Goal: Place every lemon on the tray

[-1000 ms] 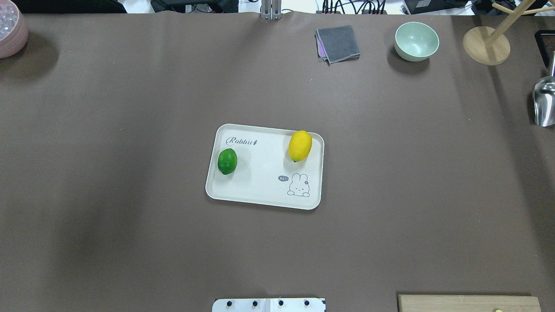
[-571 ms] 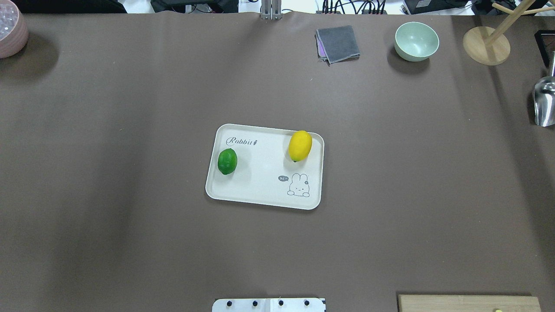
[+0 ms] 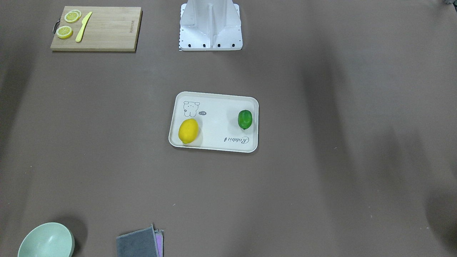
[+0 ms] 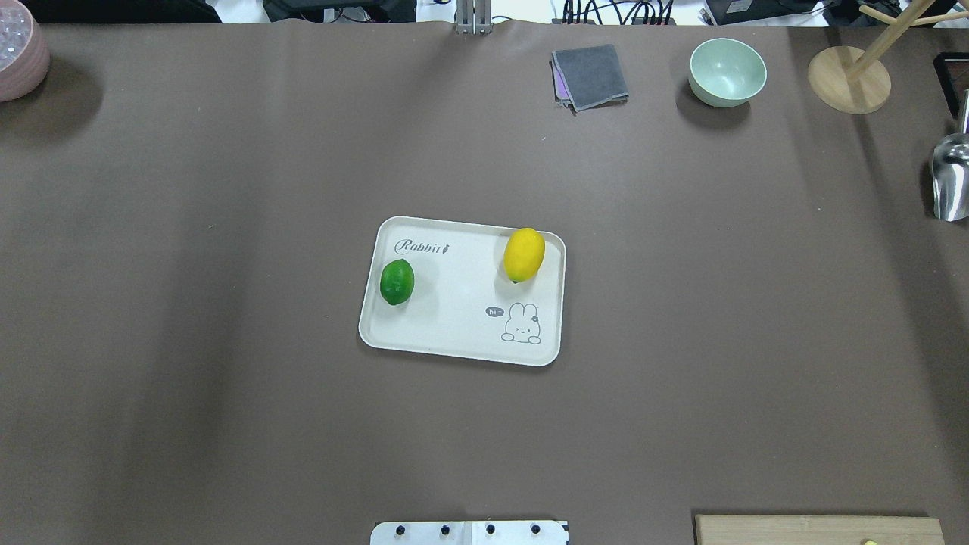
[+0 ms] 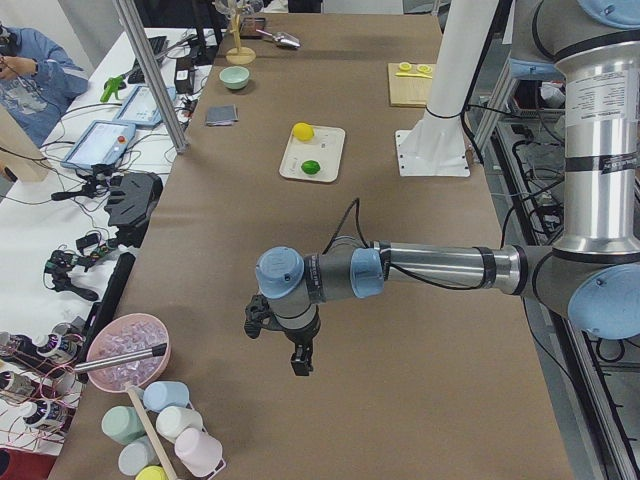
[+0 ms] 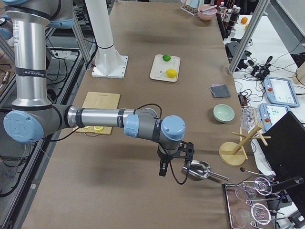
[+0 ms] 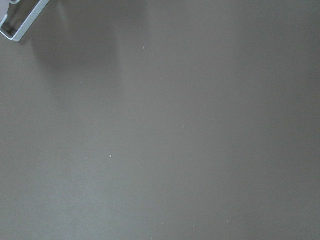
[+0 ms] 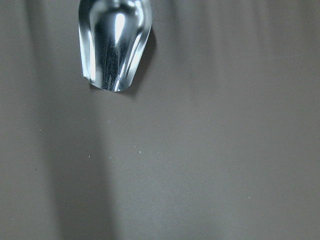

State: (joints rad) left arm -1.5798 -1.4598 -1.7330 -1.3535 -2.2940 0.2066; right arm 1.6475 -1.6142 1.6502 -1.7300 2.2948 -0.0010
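Note:
The cream-white tray (image 4: pixel 462 325) lies at the table's middle. The yellow lemon (image 4: pixel 524 254) rests on its far right part and the green lemon (image 4: pixel 397 281) on its left part; both also show in the front view, the yellow lemon (image 3: pixel 188 131) and the green lemon (image 3: pixel 245 119). Neither gripper appears in the overhead or front views. My left gripper (image 5: pixel 300 365) hangs over bare table far from the tray. My right gripper (image 6: pixel 163 171) hangs next to a metal scoop. Both are open.
A wooden cutting board (image 3: pixel 107 30) with lemon slices and a yellow knife lies near the robot base (image 3: pixel 210 28). A mint bowl (image 4: pixel 727 72), grey cloth (image 4: pixel 590 76), wooden stand (image 4: pixel 848 79), metal scoop (image 4: pixel 950 178) and pink bowl (image 4: pixel 19 53) line the table's edges.

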